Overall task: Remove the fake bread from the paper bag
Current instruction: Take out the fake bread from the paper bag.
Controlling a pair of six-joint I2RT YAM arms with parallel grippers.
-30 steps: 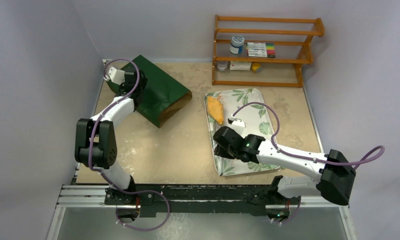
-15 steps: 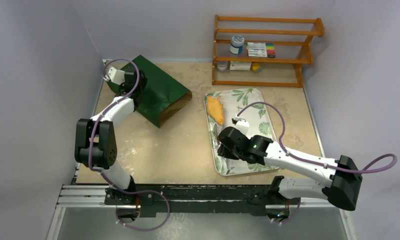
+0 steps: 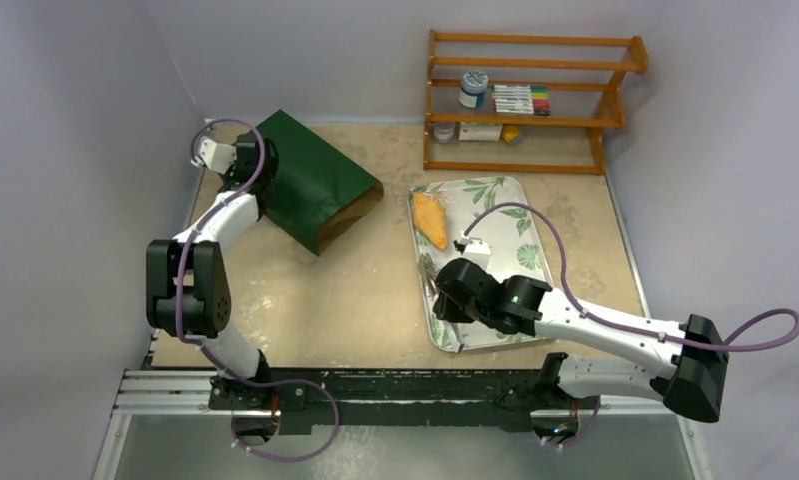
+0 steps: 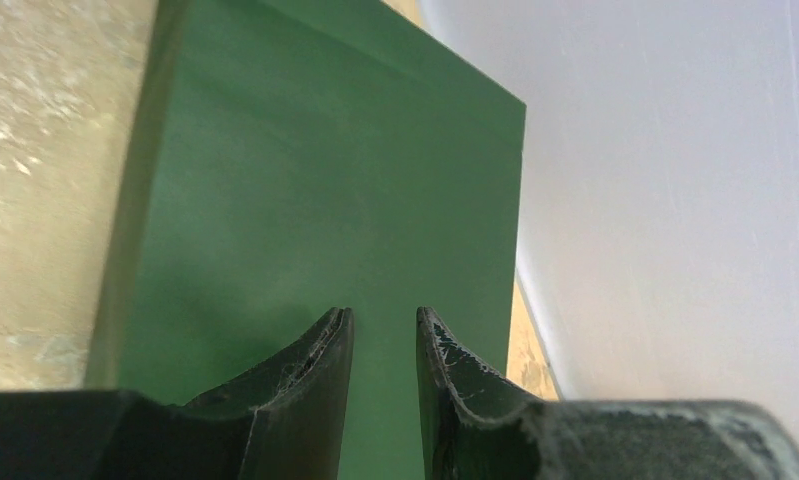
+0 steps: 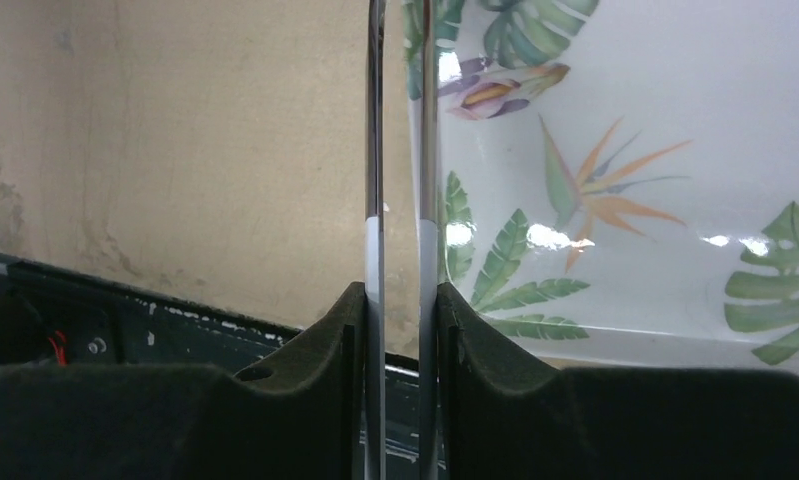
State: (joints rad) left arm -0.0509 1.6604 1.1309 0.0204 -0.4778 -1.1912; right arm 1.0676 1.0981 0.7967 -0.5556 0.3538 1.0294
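On the left, the left gripper (image 4: 380,318) sits at the far, closed end of the paper bag (image 3: 320,185). Its fingers (image 4: 325,350) stand a narrow gap apart with green paper showing between them, and I cannot tell whether they pinch the bag. The dark green bag lies flat on the tan table (image 3: 375,290). Its open mouth, brown inside, is turned toward the near right, and its contents cannot be seen. Right of the bag lies a leaf-patterned tray (image 3: 495,190). One piece of the fake bread (image 3: 430,218), an orange oval loaf, rests on the tray's far left part. Nearer, the right gripper (image 5: 400,295) pinches metal tongs (image 3: 427,272), pressing their two arms close together over the tray's left edge, with the tips pointing toward the loaf. At the far right stands a wooden shelf (image 3: 535,121).
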